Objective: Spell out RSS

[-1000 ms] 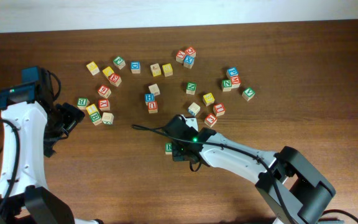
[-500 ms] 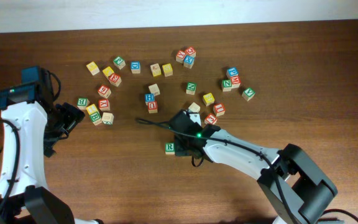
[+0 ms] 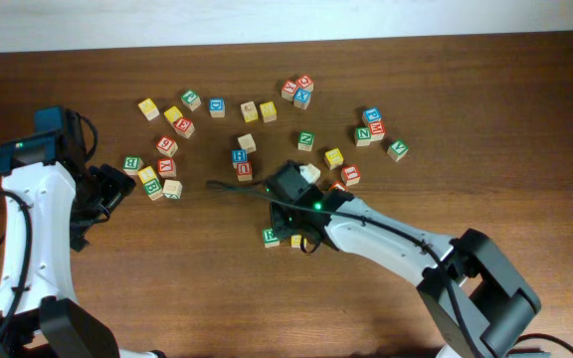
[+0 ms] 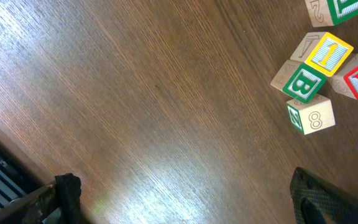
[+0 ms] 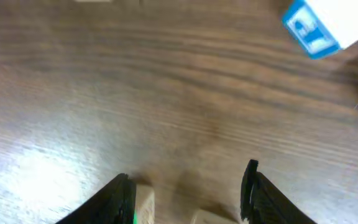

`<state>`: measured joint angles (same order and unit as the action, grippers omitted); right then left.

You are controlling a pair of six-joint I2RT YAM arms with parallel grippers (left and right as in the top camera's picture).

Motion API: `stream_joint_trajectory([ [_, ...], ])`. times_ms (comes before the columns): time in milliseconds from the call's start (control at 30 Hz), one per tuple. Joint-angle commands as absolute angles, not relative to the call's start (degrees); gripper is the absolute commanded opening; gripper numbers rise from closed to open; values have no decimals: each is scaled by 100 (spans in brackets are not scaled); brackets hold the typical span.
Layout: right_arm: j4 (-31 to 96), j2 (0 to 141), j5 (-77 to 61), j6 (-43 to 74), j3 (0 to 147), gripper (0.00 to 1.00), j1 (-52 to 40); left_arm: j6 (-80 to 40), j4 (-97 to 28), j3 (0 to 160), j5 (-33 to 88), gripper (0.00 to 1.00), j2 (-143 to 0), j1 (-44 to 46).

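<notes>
Right claw [image 5: 187, 171] has backed away from the row, jaws apart and empty | R cube [image 3: 271, 237] rests free on tabletop [image 3: 187, 288], yellow cube [image 3: 295, 242] just right of it | advice: lift clear first, then set the last letter in line beyond the yellow, no nudging

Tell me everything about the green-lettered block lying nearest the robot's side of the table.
This small wooden cube with a green-bordered pale top face lies flat on the brown wooden table, green letter up, seemingly an R. It sits apart from the scattered blocks, close beside a small yellowish wooden cube; whether they touch is unclear. Nothing grips it.
</notes>
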<state>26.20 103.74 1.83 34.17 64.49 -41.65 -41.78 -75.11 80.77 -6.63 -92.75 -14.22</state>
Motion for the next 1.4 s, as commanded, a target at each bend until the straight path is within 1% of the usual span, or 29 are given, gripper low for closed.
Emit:
stream_joint_trajectory([
  [0,2974,10420,213,3343,6893,47,-3763,-4130,-7507,8049,-687,99,-9306,-1441],
  [67,3291,10420,183,3341,7024,47,-3573,-4130,-7507,8051,-687,99,-9306,-1441],
  [200,4128,10422,-639,3293,7083,42,-3181,-4130,-7507,8051,-687,99,-9306,-1441],
  [233,4333,10422,-711,3293,7081,40,-3164,-4130,-7505,8049,-687,99,-9306,-1441],
  [300,4775,10429,-725,3299,7057,27,-3166,-4130,-7507,8049,-687,99,-9306,-1441],
  [400,4727,10442,-703,3299,6938,24,-3271,-4130,-7505,8051,-687,99,-9306,-1441],
  [600,4204,10514,-687,3350,6672,12,-3437,-4130,-7507,8051,-687,99,-9306,-1441],
  [700,4110,10711,-714,3393,6646,4,-3468,-4130,-7507,8051,-687,99,-9306,-1441],
  [967,3997,10947,-714,3454,6641,4,-3715,-4130,-7507,8051,-687,99,-9306,-1441],
  [1367,4012,10938,-735,3479,6654,4,-3708,-4130,-7505,8051,-687,99,-9306,-1441],
])
